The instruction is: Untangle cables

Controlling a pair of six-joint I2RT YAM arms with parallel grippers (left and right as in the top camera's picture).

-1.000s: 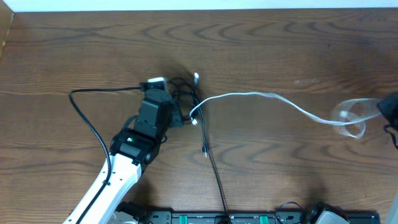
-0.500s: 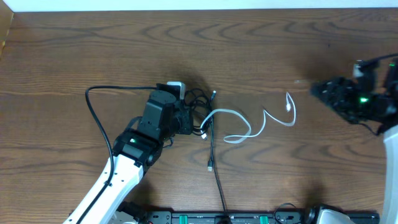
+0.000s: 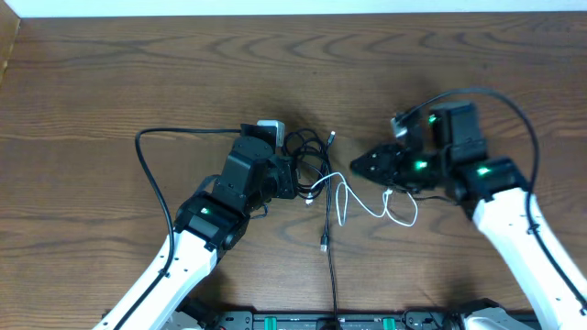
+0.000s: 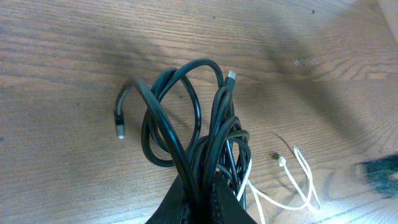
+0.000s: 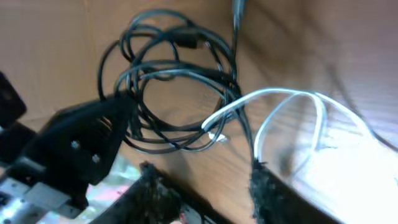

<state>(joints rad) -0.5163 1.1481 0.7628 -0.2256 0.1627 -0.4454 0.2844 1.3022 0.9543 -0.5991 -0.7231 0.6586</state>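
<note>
Tangle of black cables [image 4: 211, 149] sat around the middle of the wooden table [image 3: 110, 73], roughly between the two arms. The left gripper [image 3: 295, 180] was clamped all the way down on it, pinching several strands right where the loops met, so the knot fanned out from its fingertips like a messy bouquet. In the left wrist view the loops stood out past the fingers. One plug [image 4: 120, 129] on a hooked end lay off to one side, and a second plug [image 4: 231, 76] poked out at the far end of the bundle.

The white cable [image 5: 273, 93] was threaded into the same black mess on one side, then spilled out in a couple of loose loops on the wood toward the right arm [image 3: 500, 197]. Its little white tip [image 4: 281, 160] lay on the table just beside those loops.

The right gripper [image 3: 356, 168] pointed at the tangle from the other side, close to it. Its fingers were spread partway, and I couldn't see anything pinched between them. The white loops sat right beside it, but whether a finger was actually touching a strand, no idea, since the wrist picture was too blurry. One more black strand [image 3: 331, 284] ran from the knot straight down to the near edge of the table, and a loose plug end [image 3: 324, 246] lay just beside it.
</note>
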